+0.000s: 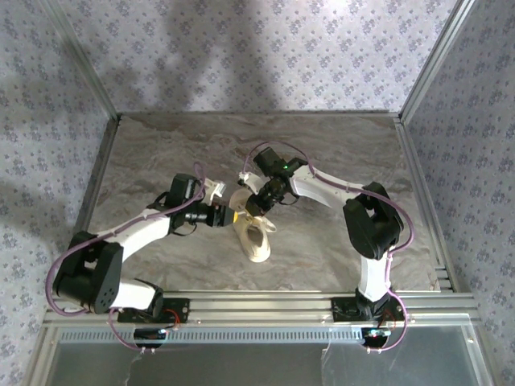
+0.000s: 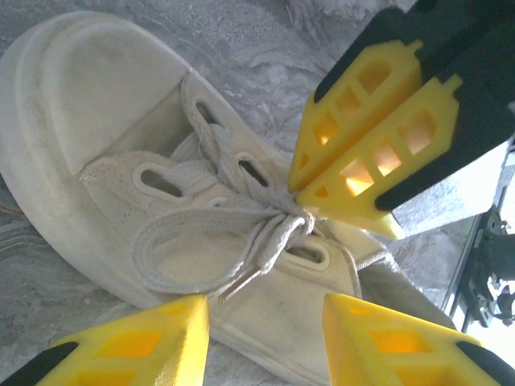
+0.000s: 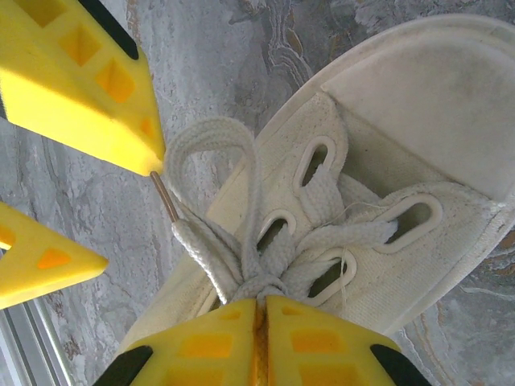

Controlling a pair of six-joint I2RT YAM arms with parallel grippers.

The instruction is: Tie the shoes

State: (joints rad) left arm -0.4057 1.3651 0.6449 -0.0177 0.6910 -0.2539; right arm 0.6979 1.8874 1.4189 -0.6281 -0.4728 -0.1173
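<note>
Shoe (image 1: 257, 244): rests sole down on the bench (image 1: 161, 153) between my two arms. Its long axis runs near-to-far, with the toe away from the arm bases.
Right gripper (image 2: 307, 195): fingers together, pinched on the laces (image 3: 265, 265) where they cross over the tongue. I read this as the anchor hold.
Left gripper (image 3: 129, 215): fingers apart with nothing between them, just beside the shoe's left flank.
Loop (image 3: 211, 153): stands out sideways from the crossing, toward the left gripper.
Lace tip (image 3: 165, 195): sits at the end of the left gripper's upper finger, touching it or very nearly.
Key relation: the loop lies straight ahead of the left gripper, across the shoe's long axis, so the left arm is the nearer one.
Next move (my judgement): close the left gripper on the loop and pull away from the right gripper.
Risk: I may catch only the lace tip and miss the loop.
</note>
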